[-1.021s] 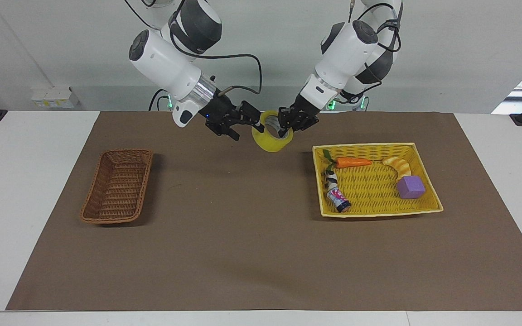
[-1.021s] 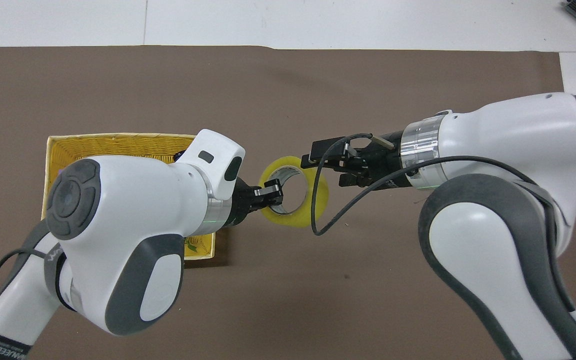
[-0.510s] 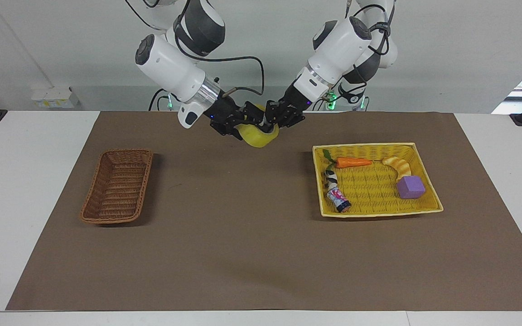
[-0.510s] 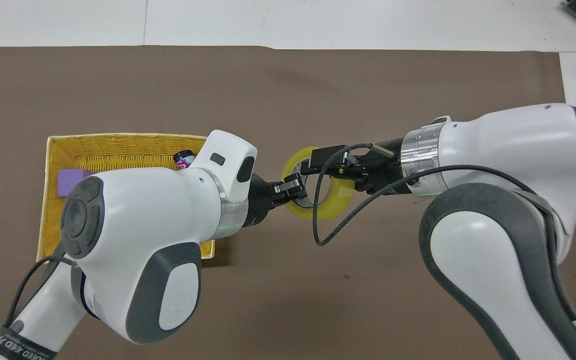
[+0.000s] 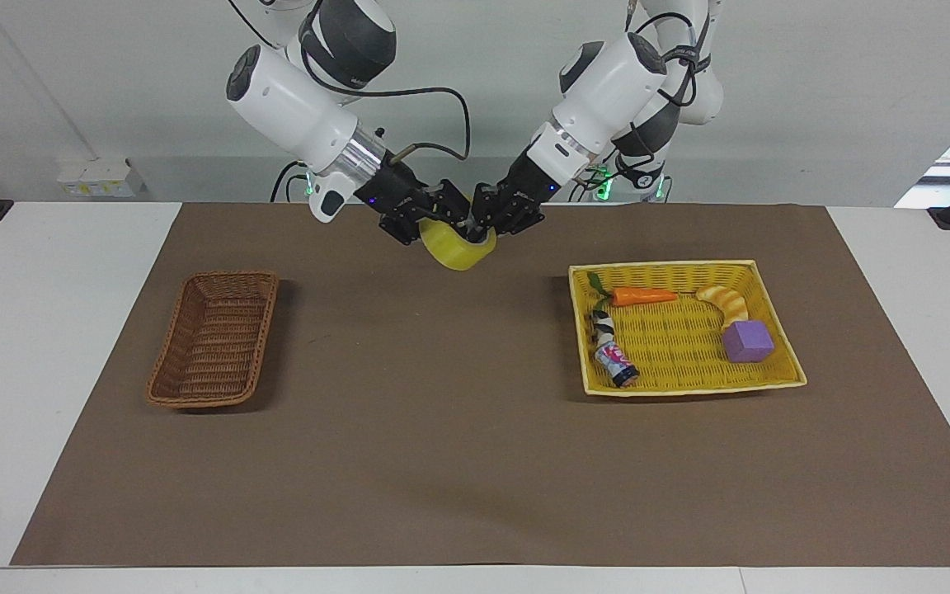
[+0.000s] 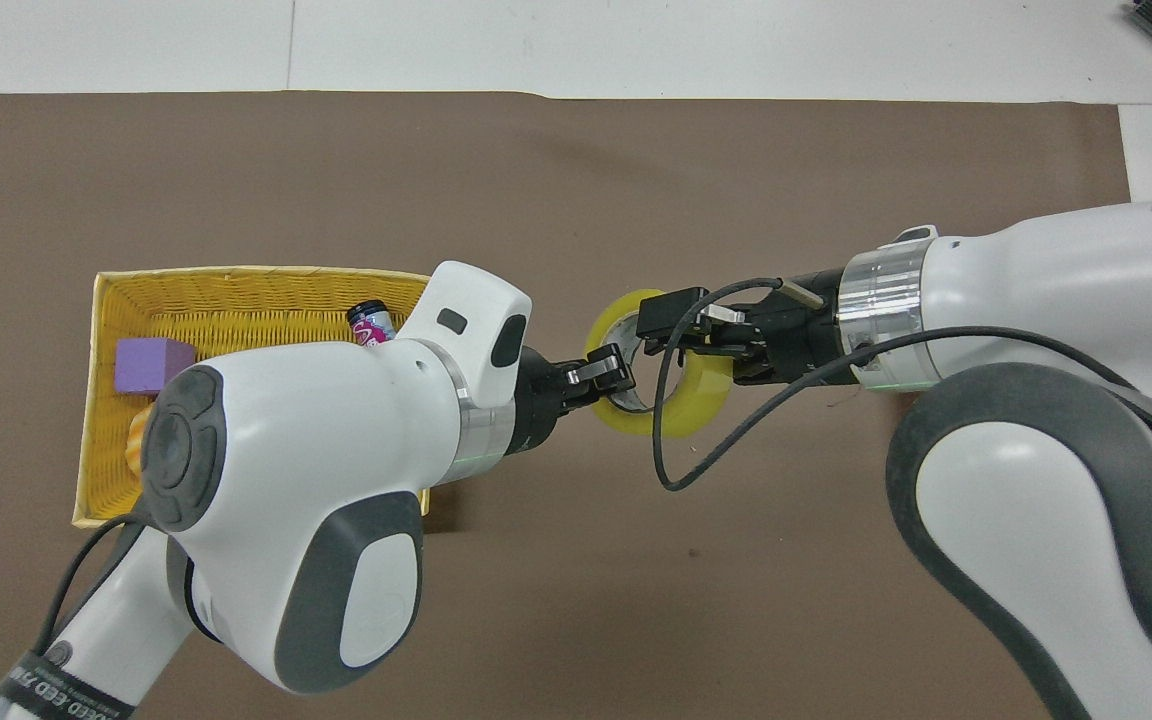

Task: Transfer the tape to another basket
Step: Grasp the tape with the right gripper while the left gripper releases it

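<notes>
Yellow tape (image 5: 458, 247) shifted toward right arm; left gripper grips it, right gripper (image 5: 440, 219) now closing on it.

Yellow tape (image 5: 458, 247) roll, tilted, held up in air over mid counter. Brown wicker basket (image 5: 213, 340) empty, at right arm's end.

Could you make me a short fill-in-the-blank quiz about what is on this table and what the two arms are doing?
1. Both grippers meet at the roll of ____ tape, which is off the table.
2. The brown wicker basket holds ____.
3. In the yellow tray basket, the block is coloured ____.
4. The orange vegetable in that tray is a ____.

Missing words: yellow; nothing; purple; carrot
</notes>
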You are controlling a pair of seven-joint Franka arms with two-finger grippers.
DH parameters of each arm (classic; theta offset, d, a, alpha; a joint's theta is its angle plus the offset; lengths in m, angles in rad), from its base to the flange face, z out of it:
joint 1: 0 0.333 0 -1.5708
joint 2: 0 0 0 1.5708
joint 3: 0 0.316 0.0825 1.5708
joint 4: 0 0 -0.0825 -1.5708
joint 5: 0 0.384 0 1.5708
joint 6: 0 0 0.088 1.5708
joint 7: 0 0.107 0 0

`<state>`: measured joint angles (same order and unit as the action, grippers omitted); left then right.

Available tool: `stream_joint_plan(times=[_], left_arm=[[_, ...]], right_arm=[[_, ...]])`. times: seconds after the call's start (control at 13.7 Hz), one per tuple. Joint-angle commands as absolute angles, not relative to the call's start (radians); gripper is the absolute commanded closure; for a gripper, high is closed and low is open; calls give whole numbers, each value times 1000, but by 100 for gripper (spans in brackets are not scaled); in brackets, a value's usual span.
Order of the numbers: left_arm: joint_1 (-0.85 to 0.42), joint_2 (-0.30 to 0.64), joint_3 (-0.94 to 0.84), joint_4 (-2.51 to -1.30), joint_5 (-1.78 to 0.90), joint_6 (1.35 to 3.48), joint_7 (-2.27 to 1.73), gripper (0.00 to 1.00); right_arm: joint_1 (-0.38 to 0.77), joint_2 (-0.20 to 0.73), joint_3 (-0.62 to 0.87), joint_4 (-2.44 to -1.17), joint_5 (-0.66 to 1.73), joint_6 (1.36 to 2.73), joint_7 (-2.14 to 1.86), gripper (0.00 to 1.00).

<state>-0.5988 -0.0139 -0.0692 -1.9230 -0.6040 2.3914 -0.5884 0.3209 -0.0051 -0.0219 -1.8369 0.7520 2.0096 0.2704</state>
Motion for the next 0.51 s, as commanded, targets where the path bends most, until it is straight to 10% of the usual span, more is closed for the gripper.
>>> stream_joint_plan(times=[0.0, 0.44], left_arm=[[-601, -38, -46, -1927, -614, 2413, -600, 0], [-562, -92, -35, -1928, -609, 2378, -660, 0]], right_arm=[[285, -15, -28, -1836, 759, 1993, 279, 100], [201, -20, -29, -1781, 723, 1898, 264, 100]])
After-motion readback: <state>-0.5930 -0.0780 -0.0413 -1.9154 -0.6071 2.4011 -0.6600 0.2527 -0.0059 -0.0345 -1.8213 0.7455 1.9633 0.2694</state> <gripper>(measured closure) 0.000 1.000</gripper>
